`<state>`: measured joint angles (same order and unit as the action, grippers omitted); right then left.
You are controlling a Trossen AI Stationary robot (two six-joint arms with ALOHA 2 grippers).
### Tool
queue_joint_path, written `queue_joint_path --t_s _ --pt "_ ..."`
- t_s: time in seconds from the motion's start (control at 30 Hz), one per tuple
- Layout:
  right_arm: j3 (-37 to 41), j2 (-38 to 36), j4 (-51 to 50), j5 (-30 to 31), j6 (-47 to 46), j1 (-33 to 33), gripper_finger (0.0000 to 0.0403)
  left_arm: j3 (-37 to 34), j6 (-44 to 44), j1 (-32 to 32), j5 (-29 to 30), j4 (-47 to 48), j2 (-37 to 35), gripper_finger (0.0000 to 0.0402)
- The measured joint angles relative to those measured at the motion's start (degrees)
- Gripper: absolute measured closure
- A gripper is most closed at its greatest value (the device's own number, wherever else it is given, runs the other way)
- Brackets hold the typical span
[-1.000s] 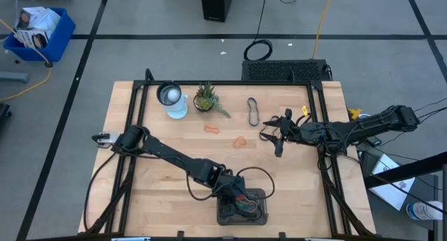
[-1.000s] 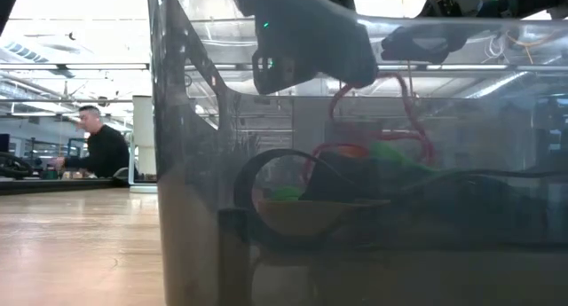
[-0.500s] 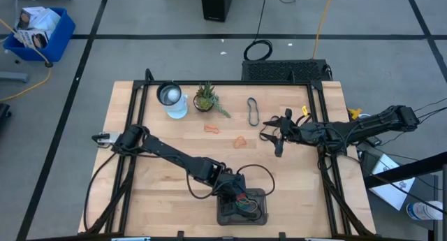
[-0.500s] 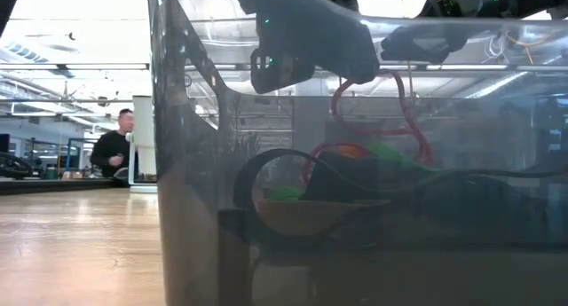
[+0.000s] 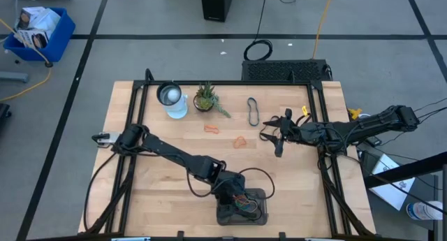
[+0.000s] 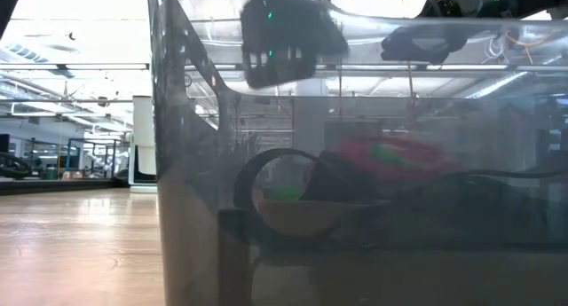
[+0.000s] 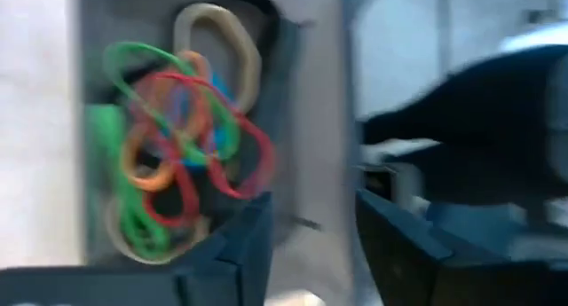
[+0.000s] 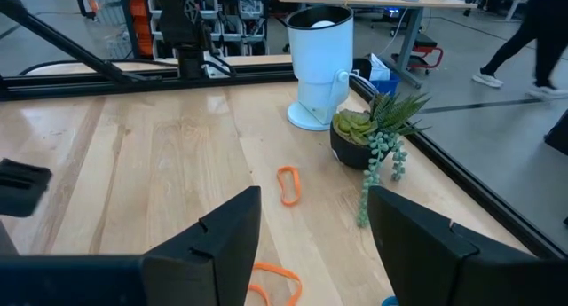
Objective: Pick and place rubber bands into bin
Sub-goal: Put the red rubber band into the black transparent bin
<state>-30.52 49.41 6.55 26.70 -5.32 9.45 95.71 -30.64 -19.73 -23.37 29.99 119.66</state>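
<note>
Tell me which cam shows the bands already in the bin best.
Left wrist view: it looks straight into the bin at the tangled rubber bands, red, green and orange loops separable. The high view shows only a small colourful clump beside the left gripper. The low view shows a red-green blur through the bin wall. The right wrist view misses it.

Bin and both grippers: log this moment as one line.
left gripper: open, over bin | bin: rubber bands piled inside | right gripper: open, waiting | loose bands: on table
</note>
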Motion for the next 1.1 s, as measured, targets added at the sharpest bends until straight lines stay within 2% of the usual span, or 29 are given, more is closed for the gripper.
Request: queue_joint_path --t_s 0.1,0.33,0.67,0.77,0.9,1.03,1.1 --pt "0.0 0.0 0.0 0.0 0.0 0.0 0.0199 0.0 1.4 1.0 -4.3 -0.1 -2.0 0.0208" --pt "0.0 0.0 -0.2 0.0 0.0 0.0 0.0197 0.0 10.8 4.1 -4.3 1.9 -11.2 0.0175" --pt "-0.5 0.0 -2.1 0.3 0.4 0.0 0.0199 0.1 29.9 11.3 1.7 13.4 -32.1 0.0172" --pt "-4.0 0.0 -6.7 0.6 0.9 0.0 0.0198 0.1 32.9 14.5 3.0 16.4 -37.5 0.0172" --pt "-12.3 1.4 -17.8 4.5 1.8 -0.1 0.0200 -2.0 36.0 18.3 3.0 17.5 -44.7 0.0172" --pt "-22.0 5.0 -28.3 5.6 2.2 -0.7 0.0201 -10.8 36.3 22.2 3.0 12.4 -53.4 0.0172" --pt "-26.3 7.1 -33.9 5.6 -1.7 -1.6 0.0202 -17.3 35.1 23.8 3.0 9.2 -58.1 0.0172"
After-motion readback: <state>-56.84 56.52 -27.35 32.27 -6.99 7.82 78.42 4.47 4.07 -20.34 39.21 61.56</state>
